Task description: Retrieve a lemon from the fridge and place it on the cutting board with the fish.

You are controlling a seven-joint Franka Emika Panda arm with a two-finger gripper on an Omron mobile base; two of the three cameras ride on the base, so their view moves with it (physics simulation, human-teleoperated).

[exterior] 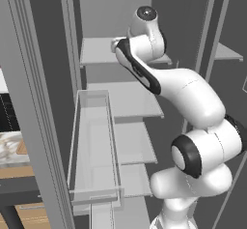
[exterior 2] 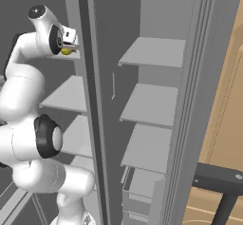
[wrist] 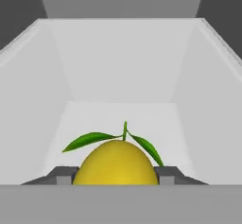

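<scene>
Lemon (wrist: 116, 164) sits squarely between the gripper (wrist: 116, 175) fingertips, which pinch it from both sides, stem pointing away from the hand.

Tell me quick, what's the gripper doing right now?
Gripper: closed on the lemon, one finger each side, up at a fridge shelf.

lemon (wrist: 116, 164) underside hidden | claw (wrist: 113, 175) fingertips mostly hidden

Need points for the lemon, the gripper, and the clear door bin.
lemon (wrist: 116, 164), hand view, on the middle of its yellow skin.
gripper (wrist: 116, 176), hand view, midway between the two dark fingertips that flank the fruit.
door bin (exterior: 77, 141), left base view, on its clear left wall.
</scene>
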